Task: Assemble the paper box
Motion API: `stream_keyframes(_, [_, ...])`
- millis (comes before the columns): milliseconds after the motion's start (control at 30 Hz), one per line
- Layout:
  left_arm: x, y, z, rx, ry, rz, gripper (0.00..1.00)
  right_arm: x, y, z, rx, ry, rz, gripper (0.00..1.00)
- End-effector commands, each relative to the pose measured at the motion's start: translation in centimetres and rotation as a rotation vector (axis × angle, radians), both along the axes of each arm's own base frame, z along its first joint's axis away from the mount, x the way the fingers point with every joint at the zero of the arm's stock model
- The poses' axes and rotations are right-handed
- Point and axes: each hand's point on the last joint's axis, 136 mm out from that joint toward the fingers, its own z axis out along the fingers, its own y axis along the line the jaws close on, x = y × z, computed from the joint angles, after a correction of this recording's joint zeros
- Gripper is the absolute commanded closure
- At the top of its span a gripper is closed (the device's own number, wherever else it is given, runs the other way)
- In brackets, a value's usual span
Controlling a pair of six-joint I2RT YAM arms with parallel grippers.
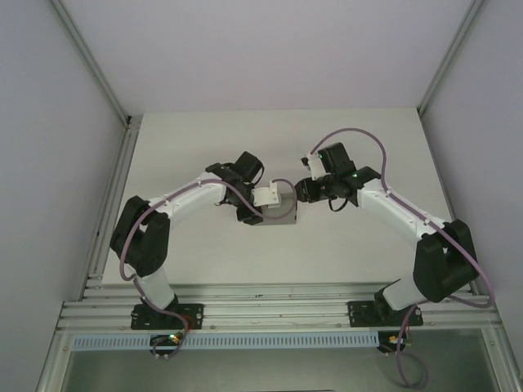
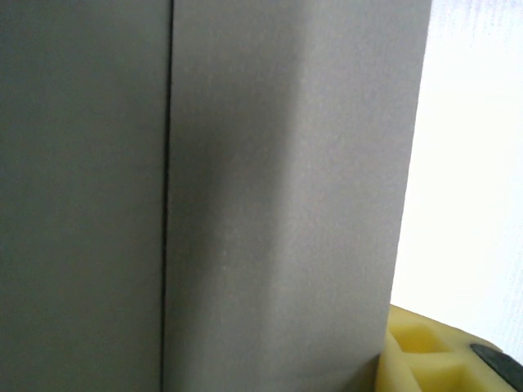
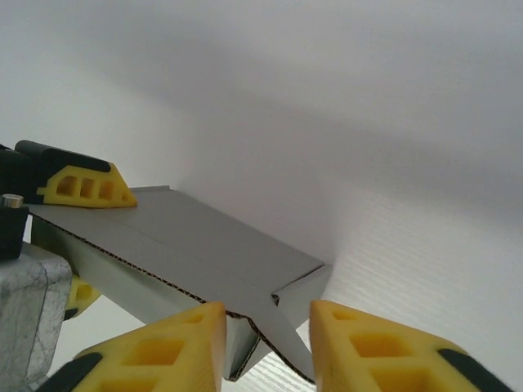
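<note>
The paper box (image 1: 279, 214) is a grey card piece, partly folded, held just above the white table between both arms. My left gripper (image 1: 261, 204) is shut on its left end. In the right wrist view one of its yellow fingers (image 3: 82, 186) lies on top of the card and the other sits under it. Grey card (image 2: 245, 204) covers most of the left wrist view, with one yellow finger (image 2: 413, 359) at the bottom right. My right gripper (image 3: 265, 347) is at the box's right corner (image 3: 282, 302). Its jaws stand narrow either side of a pointed flap, with a gap still showing.
The white table (image 1: 351, 253) stretches around the box. An aluminium rail (image 1: 270, 314) runs along the near edge by the arm bases, and another (image 1: 110, 212) runs along the left side. Pale walls close in the back and sides.
</note>
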Motion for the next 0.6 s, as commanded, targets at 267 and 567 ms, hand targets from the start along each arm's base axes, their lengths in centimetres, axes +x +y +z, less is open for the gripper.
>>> stream_keyframes(267, [0.4,-0.1,0.0,0.006,0.011,0.054,0.65,-2.4,1.3,-0.8,-0.073,0.068,-0.027,0.97])
stream_keyframes(567, [1.2,-1.2,0.3,-0.013,-0.031,0.085,0.65,-2.0,1.8,-1.1,0.136,0.097,-0.372,1.0])
